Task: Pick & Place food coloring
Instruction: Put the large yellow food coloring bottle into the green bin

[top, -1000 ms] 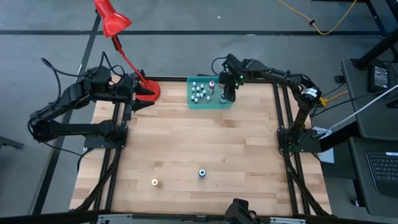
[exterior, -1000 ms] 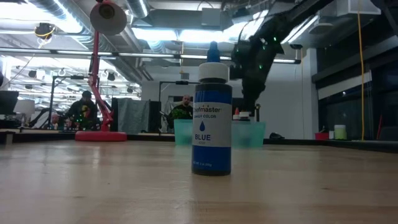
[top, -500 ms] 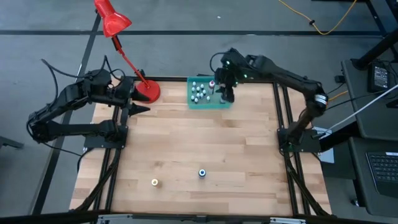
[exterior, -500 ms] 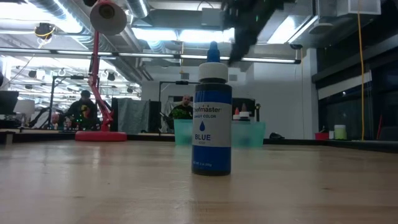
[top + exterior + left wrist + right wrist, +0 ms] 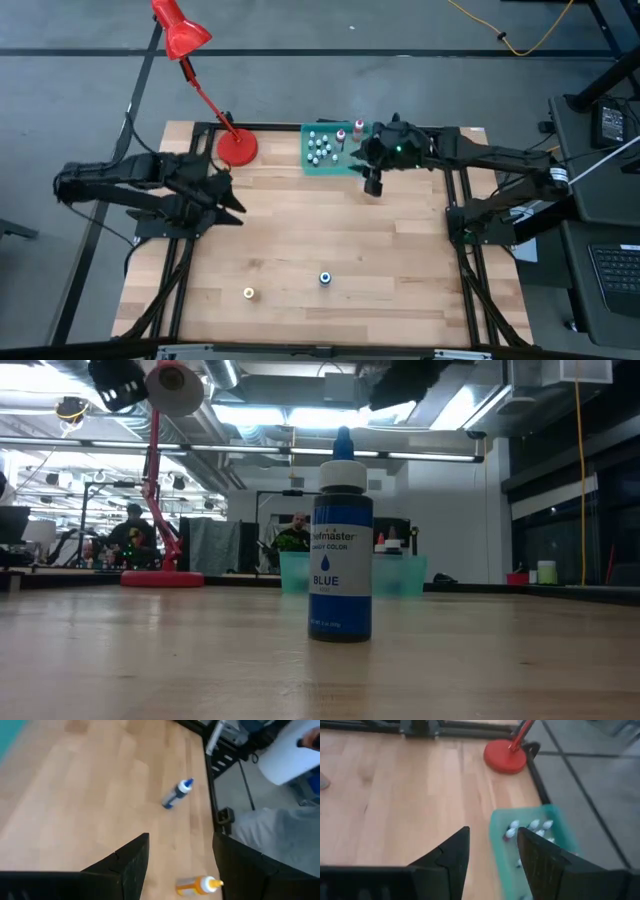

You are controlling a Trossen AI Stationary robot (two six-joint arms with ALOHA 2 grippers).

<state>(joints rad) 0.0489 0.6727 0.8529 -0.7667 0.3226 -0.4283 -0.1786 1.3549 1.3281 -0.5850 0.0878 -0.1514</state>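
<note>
1. Dark fingers of my right gripper stand apart with nothing between them, hanging above the near edge of the teal tray at upper centre of the high view.
2. My left gripper is spread too, empty, over the wood left of centre.
3. Most food coloring bottles stand clustered in the tray; a pink-capped one rises at its far side.
4. A blue bottle and a yellow bottle stand loose on the table at lower centre, well apart from both grippers.
5. Risk, as I judge it: the tray bottles crowd close, so a wide descent could topple neighbours.
6. The red lamp beside the tray could catch my left arm if it swings that way.
</note>
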